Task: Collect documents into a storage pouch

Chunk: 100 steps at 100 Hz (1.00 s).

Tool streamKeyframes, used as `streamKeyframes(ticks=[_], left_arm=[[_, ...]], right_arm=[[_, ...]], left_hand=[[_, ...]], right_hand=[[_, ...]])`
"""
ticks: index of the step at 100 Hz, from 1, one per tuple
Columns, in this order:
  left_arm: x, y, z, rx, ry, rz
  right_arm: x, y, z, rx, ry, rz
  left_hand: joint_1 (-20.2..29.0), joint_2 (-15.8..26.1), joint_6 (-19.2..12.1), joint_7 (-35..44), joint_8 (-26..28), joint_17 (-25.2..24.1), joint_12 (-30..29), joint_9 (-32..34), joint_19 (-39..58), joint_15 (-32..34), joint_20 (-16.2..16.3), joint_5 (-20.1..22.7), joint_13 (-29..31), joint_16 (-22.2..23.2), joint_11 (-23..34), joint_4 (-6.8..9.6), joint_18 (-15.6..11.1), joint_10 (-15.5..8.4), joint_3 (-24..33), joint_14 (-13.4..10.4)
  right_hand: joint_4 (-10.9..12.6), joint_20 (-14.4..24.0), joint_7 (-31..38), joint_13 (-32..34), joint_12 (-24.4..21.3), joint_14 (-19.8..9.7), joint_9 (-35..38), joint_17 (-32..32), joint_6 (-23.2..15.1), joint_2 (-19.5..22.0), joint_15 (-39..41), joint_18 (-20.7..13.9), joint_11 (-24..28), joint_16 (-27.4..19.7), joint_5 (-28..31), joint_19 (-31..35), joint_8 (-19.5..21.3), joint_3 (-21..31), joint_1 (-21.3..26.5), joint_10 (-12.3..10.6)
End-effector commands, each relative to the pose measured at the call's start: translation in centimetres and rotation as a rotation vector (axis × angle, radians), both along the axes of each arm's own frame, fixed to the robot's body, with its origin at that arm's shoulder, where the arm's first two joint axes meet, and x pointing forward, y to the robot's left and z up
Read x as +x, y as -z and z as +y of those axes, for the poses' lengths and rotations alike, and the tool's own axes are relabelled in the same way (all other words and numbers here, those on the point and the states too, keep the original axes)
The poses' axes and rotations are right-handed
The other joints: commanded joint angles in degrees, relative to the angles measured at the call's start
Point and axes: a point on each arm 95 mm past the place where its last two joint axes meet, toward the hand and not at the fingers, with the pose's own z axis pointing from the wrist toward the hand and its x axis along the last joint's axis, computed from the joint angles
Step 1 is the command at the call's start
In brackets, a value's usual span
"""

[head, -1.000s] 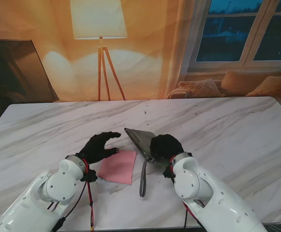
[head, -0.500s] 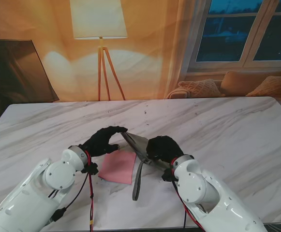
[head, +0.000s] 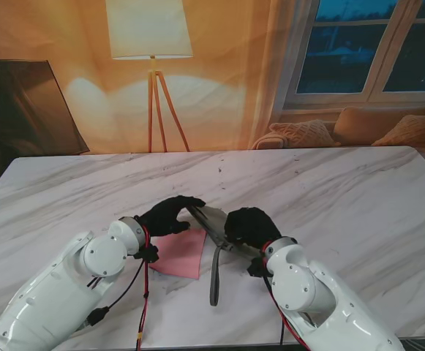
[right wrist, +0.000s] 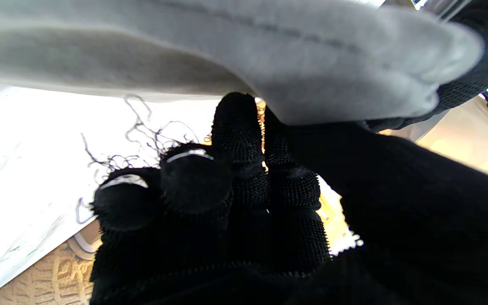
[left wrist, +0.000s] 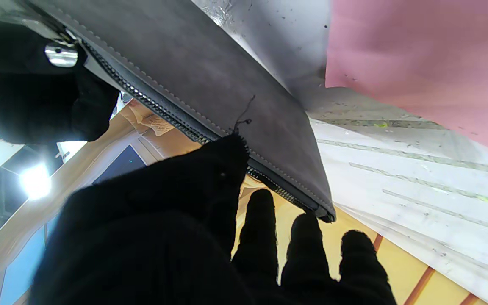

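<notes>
Grey pouch held tilted off the marble desk, gripped at its nearer end by the right hand; wrist strap trailing toward the robot onto the desk. Right-hand fingers curled closed against the pouch's soft underside, probably to fix it as a steady target while the other hand works the opening. Left hand reaching across to the pouch's far, upper edge. In the left wrist view, thumb touching the zipper edge, remaining fingers extended and slightly spread beyond the pouch corner, closed on nothing; contact with the seam, not a full pinch, as far as can be told. Metal zipper pull visible near the right hand's end, zipper teeth appearing parted along the visible length. Pink document flat on the desk, nearer the robot than the left hand, just left of the strap, partly under the raised pouch's edge; not yet inside. Raised, slanted pose judged to serve two ends: exposing the zipper edge to the left thumb, and keeping the mouth clear of the desk for later insertion. Step in hand judged as opening the pouch; collection itself not begun.
</notes>
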Motion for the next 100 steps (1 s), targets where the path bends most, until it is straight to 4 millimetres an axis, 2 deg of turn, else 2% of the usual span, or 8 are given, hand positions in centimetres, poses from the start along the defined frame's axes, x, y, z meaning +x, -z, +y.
streamKeyframes(ticks=[1,19,57,59,64,74,88,100], left_arm=[[0.2,0.2,-0.6,0.000,0.013,-0.004],[0.8,0.7,-1.3,0.004,0.024,0.017],[1.3,1.6,-2.3,0.009,0.032,0.009],[1.4,1.6,-2.3,0.008,0.032,0.007],[1.4,1.7,-2.5,0.003,0.029,0.003],[1.4,1.8,-2.7,-0.010,0.021,-0.003],[1.4,1.9,-3.0,-0.014,0.020,-0.003],[1.4,1.9,-3.1,-0.028,0.005,-0.008]], right_arm=[[-0.2,0.0,0.2,0.006,-0.011,0.012],[-0.3,0.0,0.2,0.017,-0.007,0.017],[-0.3,0.0,0.2,0.016,-0.003,0.025],[-0.3,0.0,0.2,0.017,-0.003,0.026],[-0.3,0.0,0.2,0.018,-0.003,0.027],[-0.3,0.0,0.2,0.018,-0.001,0.027],[-0.2,-0.1,0.1,0.021,0.009,0.031],[-0.2,-0.1,-0.1,0.021,0.022,0.027]], left_hand=[[1.31,-1.17,-2.60,0.81,0.21,-0.07,-0.64,-2.51,-1.11,0.67,-1.17,-0.25,-1.44,-0.08,0.42,-1.90,-0.72,-0.08,2.27,-0.07],[1.60,-1.15,-3.17,3.84,1.35,-0.38,0.17,-3.18,-0.73,1.12,-1.25,1.45,-1.97,0.27,0.83,-2.17,-0.15,0.42,2.39,0.23],[-0.23,-0.61,-3.80,18.99,7.18,-0.59,1.51,-0.47,-0.14,2.17,-1.22,14.83,-1.24,0.89,2.11,-2.77,0.56,1.56,-0.17,1.22],[0.03,-1.21,-3.86,19.66,7.20,-0.63,1.64,-0.28,-0.05,2.28,-1.09,15.34,-1.15,0.97,2.16,-3.42,0.64,1.77,-0.78,1.34],[1.65,-3.09,-4.21,21.93,6.20,-0.72,2.05,0.19,0.24,2.69,-0.51,16.50,-0.94,1.34,2.36,-7.45,0.62,2.51,-4.45,2.14],[4.23,-5.62,-4.35,27.52,3.42,-0.77,2.73,0.98,0.13,3.17,-0.08,19.28,-0.93,1.85,2.72,-9.47,0.78,3.37,-8.14,2.91],[5.89,-3.15,-4.41,34.01,0.71,-0.63,3.34,3.06,-0.16,3.75,-0.52,23.89,-0.43,2.22,3.69,-8.80,0.55,3.80,-11.85,3.11],[7.86,-0.75,-4.16,35.72,0.16,-0.87,4.51,8.77,0.39,5.14,0.13,24.32,1.78,2.97,5.83,-8.40,1.51,3.56,-15.07,3.22]], right_hand=[[4.49,0.20,3.71,1.21,0.72,-3.55,2.01,-0.19,-6.23,3.61,0.13,0.99,0.18,0.57,5.93,0.54,3.12,3.60,7.28,6.26],[4.52,0.10,3.57,1.19,0.80,-3.64,1.97,-0.24,-5.86,3.59,-0.11,1.08,0.13,0.54,5.89,-0.07,2.99,3.61,7.38,6.45],[4.55,0.13,3.54,1.24,0.87,-3.74,1.85,-0.17,-5.93,3.74,-0.41,1.19,0.08,0.55,5.83,-0.59,3.00,3.48,7.50,6.62],[4.56,0.13,3.54,1.24,0.87,-3.74,1.82,-0.17,-5.92,3.77,-0.41,1.20,0.08,0.55,5.83,-0.61,3.00,3.48,7.52,6.66],[4.57,0.15,3.53,1.24,0.93,-3.74,1.77,-0.15,-5.87,3.78,-0.42,1.21,0.11,0.57,5.79,-0.67,3.01,3.44,7.54,6.70],[4.57,0.20,3.54,1.24,1.22,-3.74,1.64,-0.14,-5.85,3.87,-0.43,1.22,0.35,0.60,5.76,-0.71,3.02,3.40,7.49,6.60],[4.58,0.26,3.61,1.24,1.20,-3.74,1.66,-0.13,-5.56,3.95,-0.44,1.22,0.31,0.62,5.54,-0.74,3.09,3.34,7.54,6.60],[4.53,0.31,3.49,1.14,1.26,-3.82,1.45,-0.13,-5.40,4.28,-0.57,1.23,0.32,0.61,4.97,-0.76,3.04,3.16,7.42,6.55]])
